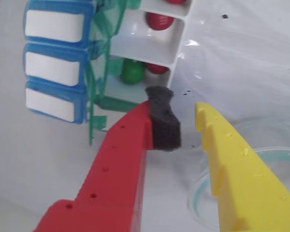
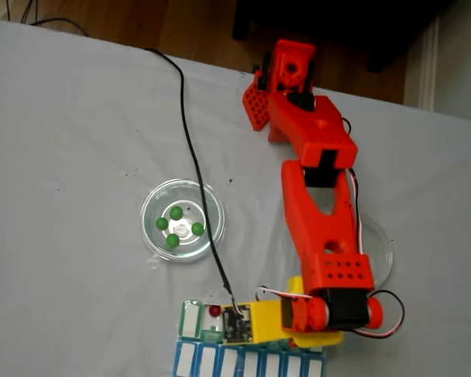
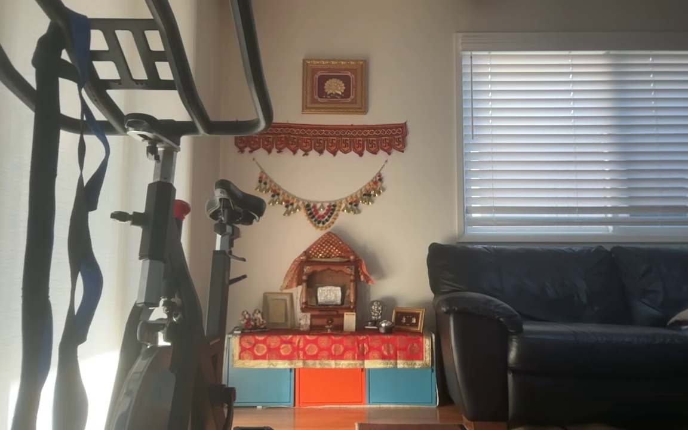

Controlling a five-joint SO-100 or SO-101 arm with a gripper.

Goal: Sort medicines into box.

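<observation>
In the wrist view my gripper (image 1: pixel 180 104) is open, with nothing between the red finger and its dark foam pad (image 1: pixel 163 121) and the yellow finger (image 1: pixel 232 159). It hovers just short of the box (image 1: pixel 176 46), whose green lids stand open. The nearest compartment holds a green ball (image 1: pixel 133 71) beside a red ball (image 1: pixel 157 68). The compartment behind it holds another red ball (image 1: pixel 159 20). In the fixed view the gripper (image 2: pixel 229 322) is at the box (image 2: pixel 191 318) on the table's bottom edge, where one red ball (image 2: pixel 214 311) shows. Several green balls (image 2: pixel 177 213) lie in a glass dish (image 2: pixel 153 200).
The blue-and-white row (image 1: pixel 53 63) adjoins the box on the left in the wrist view and runs along the bottom of the fixed view (image 2: pixel 251 363). A second glass dish (image 2: pixel 383 247) lies partly under the arm. A black cable (image 2: pixel 190 149) crosses the white table.
</observation>
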